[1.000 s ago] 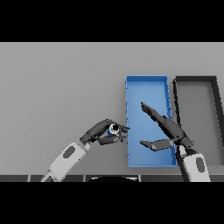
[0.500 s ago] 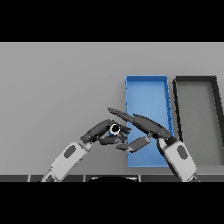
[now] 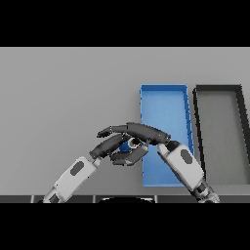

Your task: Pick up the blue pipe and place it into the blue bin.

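The blue pipe [image 3: 125, 145] is held just above the grey table, left of the blue bin [image 3: 164, 110]. My left hand [image 3: 108, 146] comes in from the lower left and its fingers are curled round the pipe. My right hand [image 3: 144, 133] comes in from the lower right, crossing the blue bin's near half. Its straight fingers [image 3: 113, 130] reach left over the pipe and my left hand, with the thumb below. Most of the pipe is hidden between the two hands.
A black bin [image 3: 218, 89] stands right of the blue bin, side by side with it. The grey table [image 3: 63, 93] stretches away to the left and back.
My right hand has swung left from over the blue bin to lie over the pipe and my left hand. My left hand has kept hold of the pipe and barely moved.
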Available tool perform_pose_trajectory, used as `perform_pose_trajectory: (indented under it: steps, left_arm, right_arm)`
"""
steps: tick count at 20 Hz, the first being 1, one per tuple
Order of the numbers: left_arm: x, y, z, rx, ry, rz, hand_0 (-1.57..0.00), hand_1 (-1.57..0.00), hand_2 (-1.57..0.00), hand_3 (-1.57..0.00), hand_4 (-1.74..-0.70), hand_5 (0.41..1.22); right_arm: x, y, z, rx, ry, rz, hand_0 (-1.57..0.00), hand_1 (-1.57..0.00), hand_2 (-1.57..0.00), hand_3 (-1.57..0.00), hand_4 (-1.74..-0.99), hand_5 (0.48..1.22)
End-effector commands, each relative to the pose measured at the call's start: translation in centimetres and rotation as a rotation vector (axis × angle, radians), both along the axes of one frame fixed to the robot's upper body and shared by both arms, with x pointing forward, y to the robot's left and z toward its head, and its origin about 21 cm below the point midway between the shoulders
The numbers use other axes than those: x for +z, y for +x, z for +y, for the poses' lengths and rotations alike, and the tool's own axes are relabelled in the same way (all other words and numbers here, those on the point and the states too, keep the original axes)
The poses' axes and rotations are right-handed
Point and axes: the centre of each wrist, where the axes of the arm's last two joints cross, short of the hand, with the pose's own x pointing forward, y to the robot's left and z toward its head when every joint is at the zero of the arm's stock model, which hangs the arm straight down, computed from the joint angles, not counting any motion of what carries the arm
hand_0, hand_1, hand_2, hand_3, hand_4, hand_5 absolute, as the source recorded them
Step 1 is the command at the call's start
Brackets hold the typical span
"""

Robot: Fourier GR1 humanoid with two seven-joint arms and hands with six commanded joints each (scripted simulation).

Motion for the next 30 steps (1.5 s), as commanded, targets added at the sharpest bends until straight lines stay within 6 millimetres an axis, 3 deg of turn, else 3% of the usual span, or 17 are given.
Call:
perform_pose_trajectory:
  steps: [1,2,3,5,8,10,15,16,18,21,26,30]
  left_arm:
    - [0.4,-0.1,0.1,-0.012,0.068,0.010,-0.99,-0.88,-0.85,-0.82,-1.55,1.221]
    - [0.5,-0.2,0.3,-0.003,0.087,0.015,-0.82,-0.71,-0.68,-0.66,-1.48,1.221]
    - [0.2,-0.2,0.1,0.003,0.051,0.003,-0.78,-0.71,-0.69,-0.58,-1.53,1.221]
    - [-0.1,-0.2,-0.2,0.033,0.009,0.001,-1.06,-1.02,-0.97,-0.94,-1.61,1.221]
    - [-0.4,-0.5,0.0,0.035,-0.062,0.045,-1.31,-1.29,-1.19,-1.25,-1.67,1.221]
    - [-0.3,-0.2,0.0,0.026,-0.095,0.050,-1.40,-1.39,-1.31,-1.36,-1.70,1.221]
    - [-0.2,0.0,0.2,0.037,-0.115,0.054,-1.52,-1.51,-1.39,-1.50,-1.73,1.221]
    - [-0.2,0.0,0.2,0.034,-0.115,0.027,-1.43,-1.35,-1.22,-1.33,-1.65,1.221]
    - [-0.1,0.2,0.8,0.003,-0.048,-0.050,-0.93,-0.87,-0.78,-0.85,-1.41,1.221]
    - [-0.2,0.2,0.9,-0.055,0.035,-0.096,-0.47,-0.44,-0.40,-0.44,-1.14,1.187]
    - [0.1,0.5,1.2,-0.017,0.088,-0.097,-0.15,-0.14,-0.13,-0.14,-0.94,0.785]
    - [-0.2,0.5,1.0,-0.006,0.096,-0.078,-0.06,-0.06,-0.05,-0.06,-0.89,0.638]
  right_arm:
    - [0.1,0.1,0.2,0.010,-0.011,-0.007,-0.53,-0.53,-0.53,-0.44,-1.362,0.508]
    - [0.1,0.2,0.7,0.024,-0.010,-0.015,-0.72,-0.70,-0.74,-0.63,-1.430,0.522]
    - [-0.1,0.0,1.0,0.050,0.004,-0.004,-0.89,-0.87,-0.91,-0.77,-1.486,0.550]
    - [-0.3,0.3,1.3,0.087,0.025,0.040,-1.13,-1.12,-1.14,-0.96,-1.562,0.666]
    - [-1.1,0.4,1.2,0.109,0.104,0.077,-1.35,-1.34,-1.35,-1.26,-1.469,0.905]
    - [-1.1,0.4,0.8,0.116,0.124,0.001,-1.43,-1.42,-1.43,-1.37,-1.441,1.019]
    - [-0.8,-0.1,1.2,0.115,0.115,-0.019,-1.52,-1.52,-1.53,-1.51,-1.475,1.155]
    - [-0.8,-0.1,1.2,0.108,0.134,-0.006,-1.53,-1.53,-1.53,-1.52,-1.480,1.168]
    - [-1.0,-0.1,1.1,0.108,0.158,0.019,-1.55,-1.55,-1.55,-1.54,-1.487,1.187]
    - [-0.8,-0.6,1.3,0.104,0.114,0.023,-1.56,-1.56,-1.56,-1.55,-1.491,1.204]
    - [-1.1,-0.4,1.3,0.112,0.139,0.010,-1.57,-1.57,-1.57,-1.57,-1.496,1.215]
    - [-0.7,-0.7,1.4,0.106,0.128,-0.006,-1.57,-1.57,-1.57,-1.57,-1.493,1.219]
